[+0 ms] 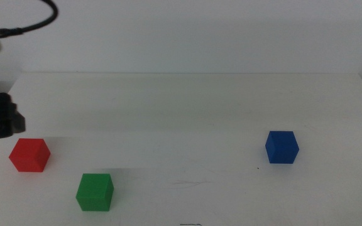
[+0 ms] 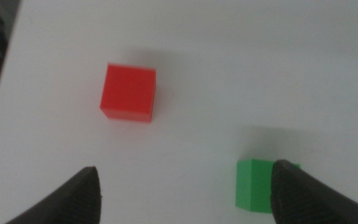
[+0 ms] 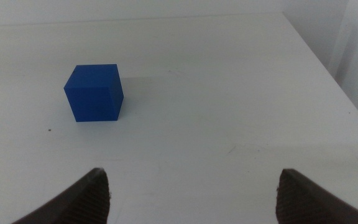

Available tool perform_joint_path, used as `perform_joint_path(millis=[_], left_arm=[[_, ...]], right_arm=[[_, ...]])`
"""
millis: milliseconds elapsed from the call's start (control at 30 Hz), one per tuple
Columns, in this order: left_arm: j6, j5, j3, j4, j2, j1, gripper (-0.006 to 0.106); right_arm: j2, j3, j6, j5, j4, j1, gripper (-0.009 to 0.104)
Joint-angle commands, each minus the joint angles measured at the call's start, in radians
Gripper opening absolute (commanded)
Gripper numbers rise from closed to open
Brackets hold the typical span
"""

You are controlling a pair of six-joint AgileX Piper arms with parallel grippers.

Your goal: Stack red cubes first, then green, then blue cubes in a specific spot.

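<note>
The red cube (image 1: 29,155) sits on the white table at the near left, with the green cube (image 1: 95,192) just right of it and nearer the front edge. The blue cube (image 1: 282,147) sits alone at the right. My left gripper (image 2: 186,180) is open and empty, hovering above the table short of the red cube (image 2: 128,92) and beside the green cube (image 2: 253,185). In the middle view only a dark part of the left arm (image 1: 2,116) shows at the left edge. My right gripper (image 3: 192,180) is open and empty, some way back from the blue cube (image 3: 94,93).
The white tabletop (image 1: 187,107) stretches bare between the cubes. Its right edge (image 3: 328,81) runs well to the right of the blue cube. A black cable (image 1: 36,24) hangs at the top left, above the table's back edge.
</note>
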Motion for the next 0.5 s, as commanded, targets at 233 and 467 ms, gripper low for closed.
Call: perform_joint_path(millis=[233,467], left_arm=[[0.022,0.085,-0.259,0.02,0.239,-0.001,0.094],[0.094,0.198,-0.433,0.103,0.418,0.05,0.091]], right_arm=[[-0.019,-0.018,-0.012,-0.072,-0.008,-0.007,0.087],[-0.019,-0.018,-0.012,-0.072,-0.008,-0.007,0.087]])
